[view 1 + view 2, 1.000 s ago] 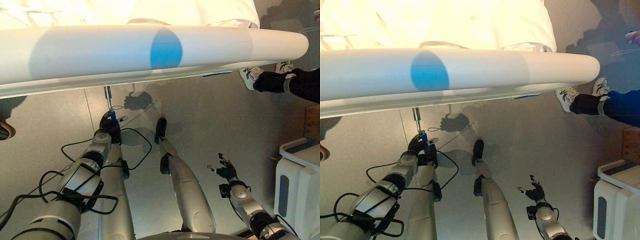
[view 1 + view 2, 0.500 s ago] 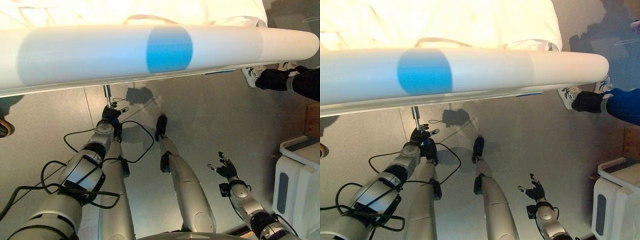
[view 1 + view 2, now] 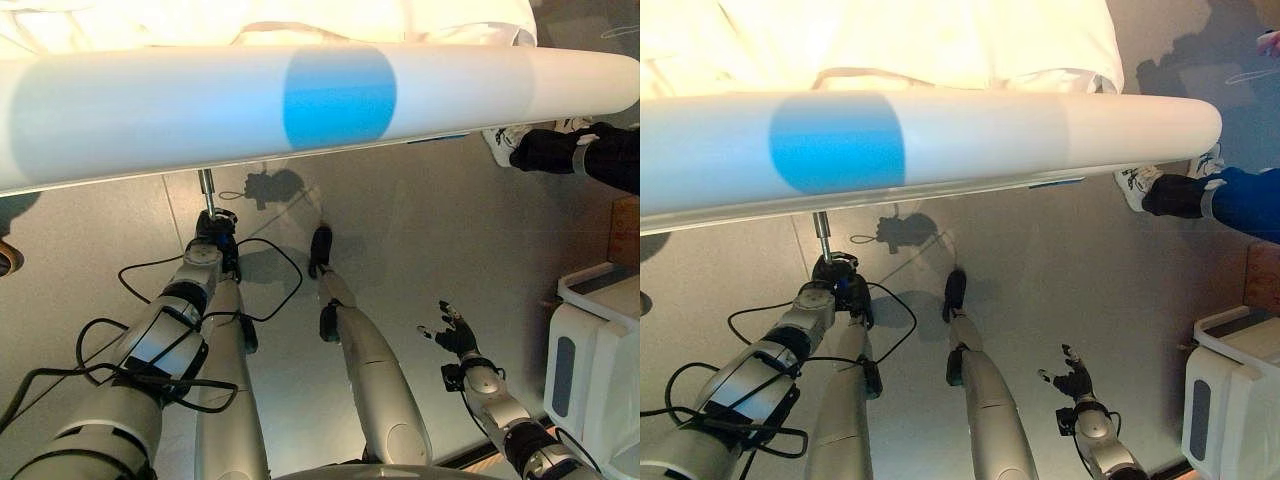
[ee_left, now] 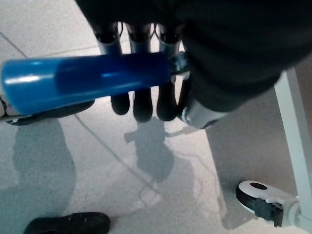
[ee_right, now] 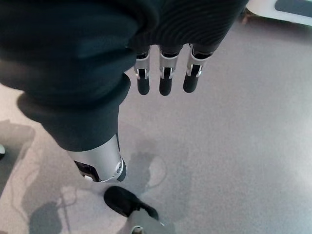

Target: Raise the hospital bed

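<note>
The hospital bed's white footboard [image 3: 150, 110] with a blue round mark [image 3: 340, 95] spans the top of the eye views. Below it a thin metal crank rod [image 3: 206, 185] hangs down toward the floor. My left hand [image 3: 215, 230] is at the rod's lower end. In the left wrist view the blue crank handle [image 4: 87, 80] lies across my left hand, its fingers [image 4: 141, 105] curled behind it and the thumb on the other side. My right hand [image 3: 455, 335] hangs low at the right over bare floor, fingers [image 5: 163, 78] straight and holding nothing.
A person's dark trouser leg [image 3: 560, 150] and white shoe [image 3: 497, 140] stand by the bed's right end. A white cabinet [image 3: 590, 350] stands at the right edge. A bed caster [image 4: 263, 197] and a white bed leg [image 4: 295, 117] stand on the floor well below my left hand.
My left hand has moved a little at the same height, and its fingers, spread half a second ago, now wrap the blue handle. The camera has shifted slightly. My right hand is still.
</note>
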